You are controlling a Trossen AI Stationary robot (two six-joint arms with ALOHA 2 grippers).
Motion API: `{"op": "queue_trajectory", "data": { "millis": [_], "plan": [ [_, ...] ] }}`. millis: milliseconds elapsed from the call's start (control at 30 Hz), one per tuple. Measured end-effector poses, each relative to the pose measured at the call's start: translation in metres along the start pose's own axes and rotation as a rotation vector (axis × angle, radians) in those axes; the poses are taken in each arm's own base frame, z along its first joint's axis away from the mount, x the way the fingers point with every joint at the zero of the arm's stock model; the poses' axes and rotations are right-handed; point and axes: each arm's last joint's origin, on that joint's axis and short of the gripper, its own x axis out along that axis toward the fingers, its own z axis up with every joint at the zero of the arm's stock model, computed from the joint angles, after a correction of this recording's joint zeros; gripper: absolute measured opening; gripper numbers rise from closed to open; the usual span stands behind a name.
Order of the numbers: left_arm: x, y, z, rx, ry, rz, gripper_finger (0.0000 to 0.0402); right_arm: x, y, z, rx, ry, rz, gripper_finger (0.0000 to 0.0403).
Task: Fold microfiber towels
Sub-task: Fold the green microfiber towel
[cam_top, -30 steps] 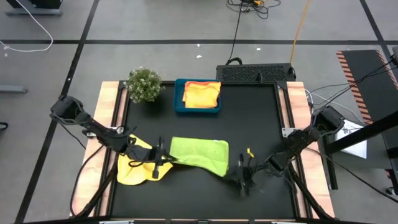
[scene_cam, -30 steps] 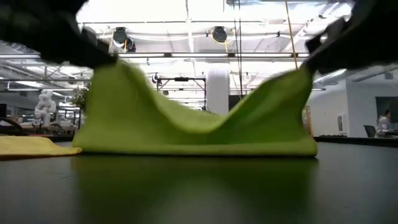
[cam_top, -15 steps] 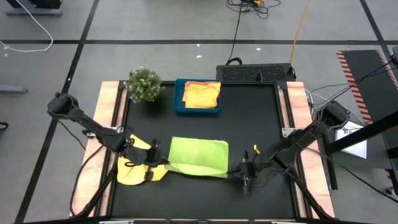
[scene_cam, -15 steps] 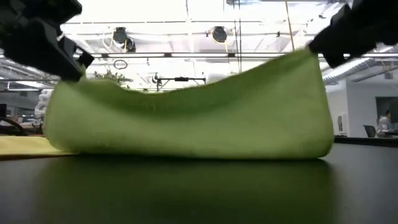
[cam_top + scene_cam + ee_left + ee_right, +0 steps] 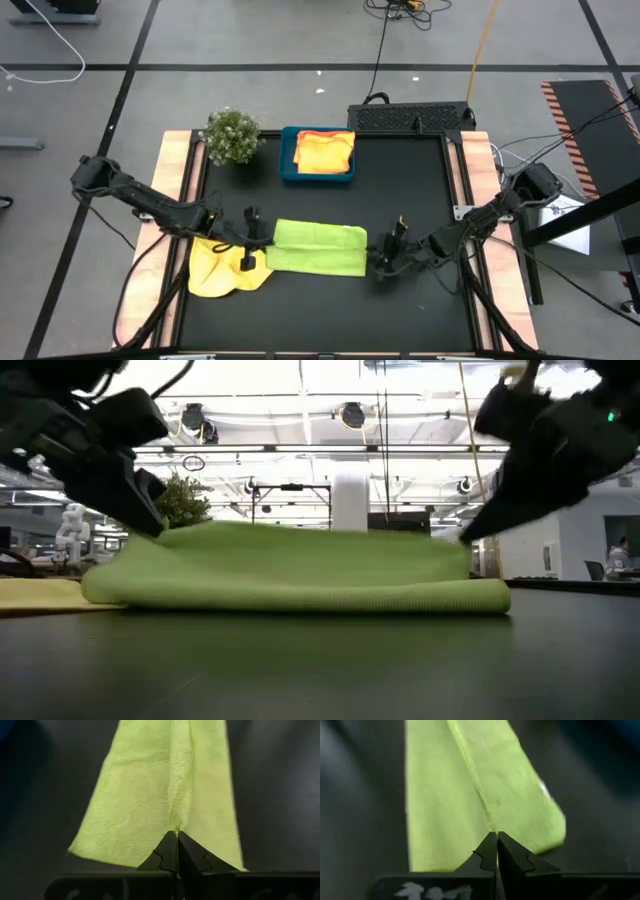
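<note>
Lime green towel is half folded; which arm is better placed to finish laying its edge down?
Neither alone: both. The left gripper pinches the lime green towel at its left end, the right gripper at its right end, both shut on the edge, level in the low view.

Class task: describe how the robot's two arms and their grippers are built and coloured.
Both arms are dark, slim and jointed, with black cables looping along them. The left gripper and the right gripper each end in two matte black fingers with stepped, notched inner edges tapering to a point. The right gripper has a small yellow part on it.
</note>
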Motion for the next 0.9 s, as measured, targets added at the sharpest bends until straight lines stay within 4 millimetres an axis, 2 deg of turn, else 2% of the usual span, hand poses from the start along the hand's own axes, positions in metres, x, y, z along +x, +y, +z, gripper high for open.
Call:
{"op": "queue_trajectory", "data": {
  "millis": [200,333,733,900],
  "plan": [
    [0.005,0.022,-0.009,-0.074,0.028,0.056,0.0003,0.012,-0.027,-0.017,0.159,0.053,-0.028,0.0],
    [0.008,0.032,-0.015,-0.073,-0.001,0.088,0.0008,0.017,-0.039,-0.026,0.204,0.045,-0.012,0.0],
    [0.01,0.048,-0.012,-0.043,-0.095,0.13,0.0025,0.022,-0.057,-0.023,0.185,-0.127,-0.008,0.0],
    [0.01,0.052,-0.012,-0.05,-0.094,0.13,0.0026,0.023,-0.062,-0.023,0.199,-0.127,-0.03,0.0023]
  ]
}}
